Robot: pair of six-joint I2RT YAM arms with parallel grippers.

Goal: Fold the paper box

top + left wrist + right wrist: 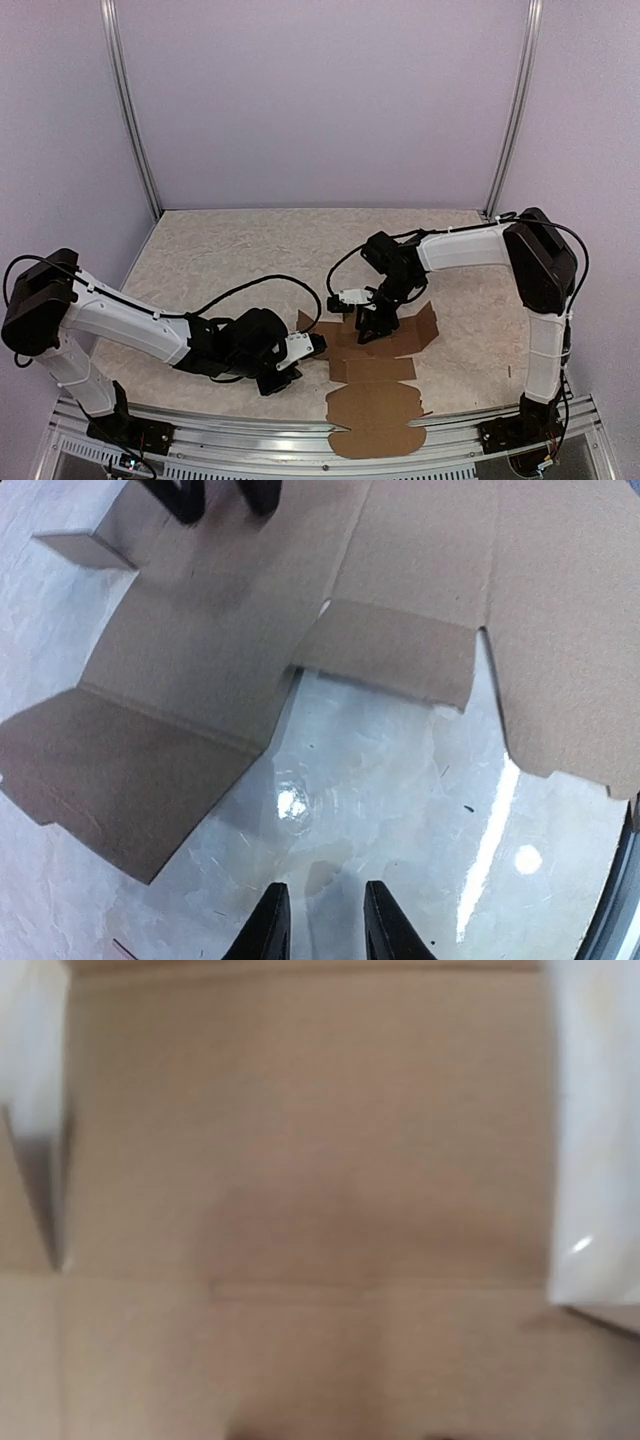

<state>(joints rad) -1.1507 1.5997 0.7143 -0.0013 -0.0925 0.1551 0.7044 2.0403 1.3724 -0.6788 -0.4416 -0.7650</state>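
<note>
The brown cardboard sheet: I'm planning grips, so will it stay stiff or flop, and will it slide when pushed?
The flat brown die-cut cardboard sheet looks thin and light; lifting one flap would likely bend it at the crease, not raise the sheet. On the glossy table it may well slide when pushed.

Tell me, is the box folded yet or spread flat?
Spread, mostly flat: the box lies as an open sheet on the table, with a few flaps creased upward.

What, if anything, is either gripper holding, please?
Nothing is held: the left gripper hovers empty beside the box, and the right gripper stands open on it.
</note>
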